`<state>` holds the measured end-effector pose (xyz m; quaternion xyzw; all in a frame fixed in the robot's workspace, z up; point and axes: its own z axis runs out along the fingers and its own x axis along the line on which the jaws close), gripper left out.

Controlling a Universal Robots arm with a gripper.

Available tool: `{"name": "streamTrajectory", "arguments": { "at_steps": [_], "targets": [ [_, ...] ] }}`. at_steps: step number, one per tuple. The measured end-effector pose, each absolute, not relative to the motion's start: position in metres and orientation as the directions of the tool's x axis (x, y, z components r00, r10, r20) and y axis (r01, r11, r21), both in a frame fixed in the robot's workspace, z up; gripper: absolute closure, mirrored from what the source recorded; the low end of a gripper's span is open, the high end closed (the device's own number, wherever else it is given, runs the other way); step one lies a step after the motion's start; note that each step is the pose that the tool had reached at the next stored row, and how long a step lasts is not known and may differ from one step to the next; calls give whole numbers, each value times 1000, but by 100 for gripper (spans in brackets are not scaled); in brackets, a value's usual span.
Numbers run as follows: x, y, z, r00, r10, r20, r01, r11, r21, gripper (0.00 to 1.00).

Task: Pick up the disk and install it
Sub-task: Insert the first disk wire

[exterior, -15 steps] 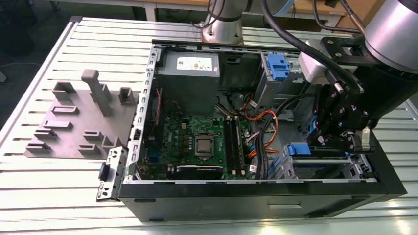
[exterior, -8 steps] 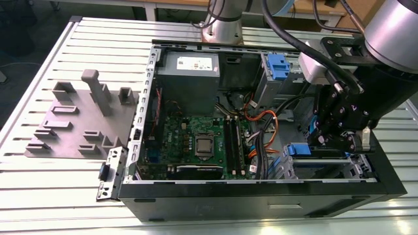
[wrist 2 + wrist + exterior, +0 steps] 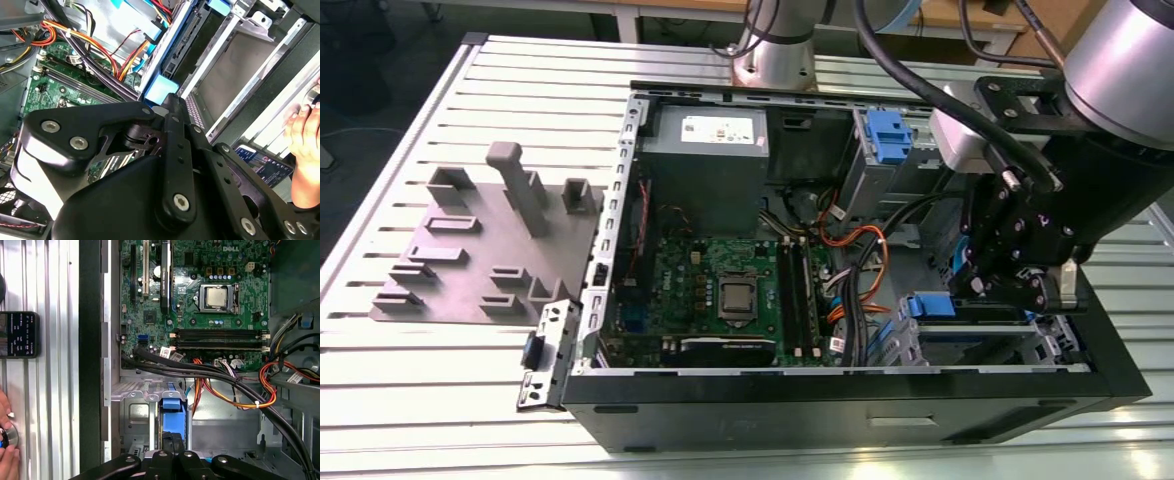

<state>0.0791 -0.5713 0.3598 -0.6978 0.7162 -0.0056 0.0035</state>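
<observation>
Disk: flat drive in a blue plastic carrier frame with an end handle (image 3: 171, 407), standing on edge in the grey metal drive bay (image 3: 135, 412) at the front corner of the open black computer case (image 3: 854, 400); in the exterior view its blue handle (image 3: 929, 305) shows at the bay's mouth, just beside the gripper. Placement judged as seated or nearly seated in the slot, since the carrier lies in line with the bay rails and only the handle end stands proud; how deep it sits cannot be told. Black gripper (image 3: 172, 442): directly over the handle, linkage arms drawn close together, tips at or on the carrier; whether the jaws actually grip the handle or merely press against it cannot be told. Arm: silver and black, reaching down from the exterior view's right into the case, wrist pointing steeply downward along the slot's line, a pose that suits pushing the carrier straight in. Adjacent: second blue-tabbed drive in a grey cage (image 3: 886, 135) further back; green motherboard (image 3: 720, 285); orange and black cable bundle (image 3: 235, 385). Outside the case: grey slotted plastic holder (image 3: 467, 250) on the ribbed metal table (image 3: 400, 400); a person's hand (image 3: 304, 150) resting at the table edge.
</observation>
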Motion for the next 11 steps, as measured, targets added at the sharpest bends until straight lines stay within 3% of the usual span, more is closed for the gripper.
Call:
{"name": "streamTrajectory", "arguments": {
  "at_steps": [11],
  "targets": [
    [99, -571, 359, -26, -1000, 3, -1000, 26, -5, 89]
  ]
}}
